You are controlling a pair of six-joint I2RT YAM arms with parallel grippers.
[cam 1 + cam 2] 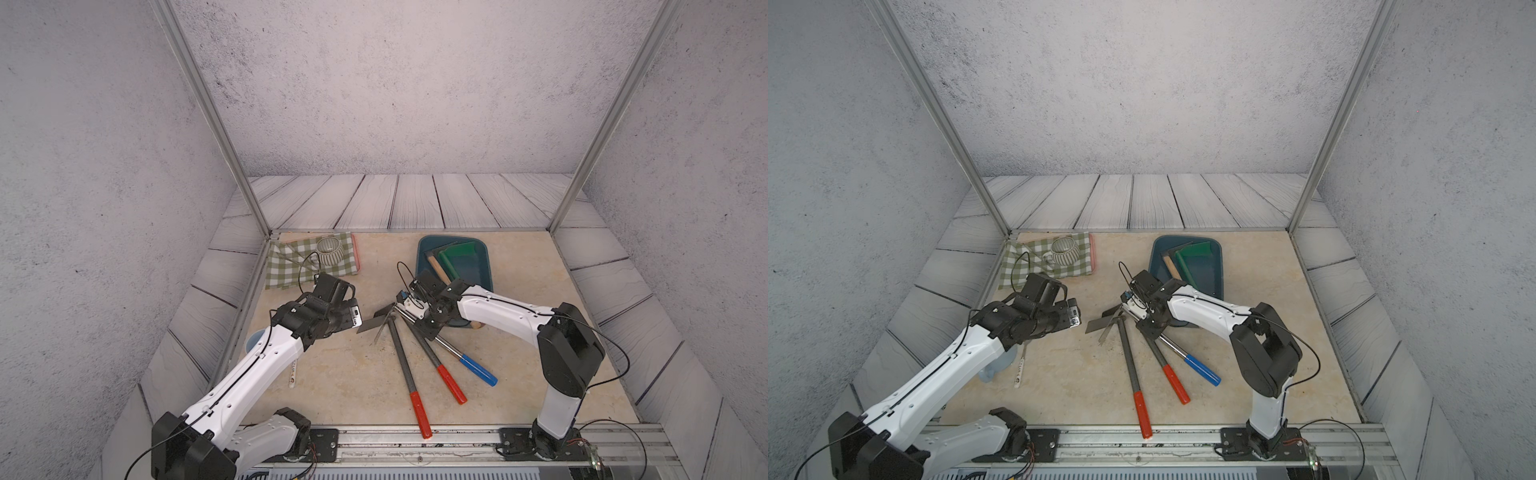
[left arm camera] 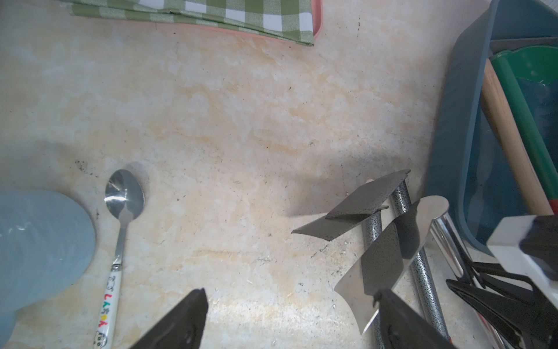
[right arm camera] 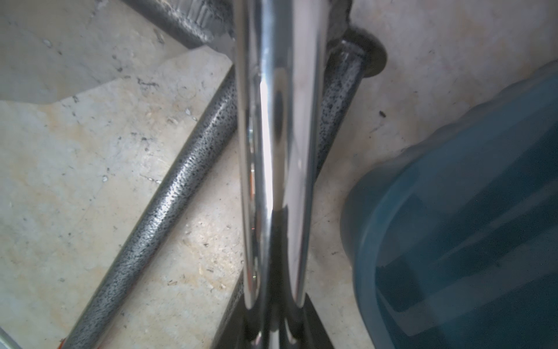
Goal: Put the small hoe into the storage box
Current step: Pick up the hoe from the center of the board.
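Note:
The small hoe (image 1: 451,348) (image 1: 1177,351) has a chrome shaft (image 3: 277,151), a blue grip and a shiny blade (image 2: 353,290). It lies across two grey-shafted hoes at mid-table. My right gripper (image 1: 405,305) (image 1: 1129,305) (image 3: 276,326) is shut on the chrome shaft near the blade end. The storage box (image 1: 420,259) (image 1: 1154,259) (image 2: 453,151) (image 3: 362,211), a dark teal tub, stands just behind and to the right of that gripper. It holds a wooden-handled tool and a green tool. My left gripper (image 1: 356,320) (image 1: 1074,316) (image 2: 290,305) hovers open, left of the blades, with nothing in it.
Two red-gripped hoes (image 1: 417,409) (image 1: 451,384) fan out toward the front rail. A striped mug (image 1: 330,251) sits on a green checked cloth (image 1: 291,266) at back left. A pale blue cup (image 2: 39,241) and a spoon (image 2: 120,211) lie under my left arm.

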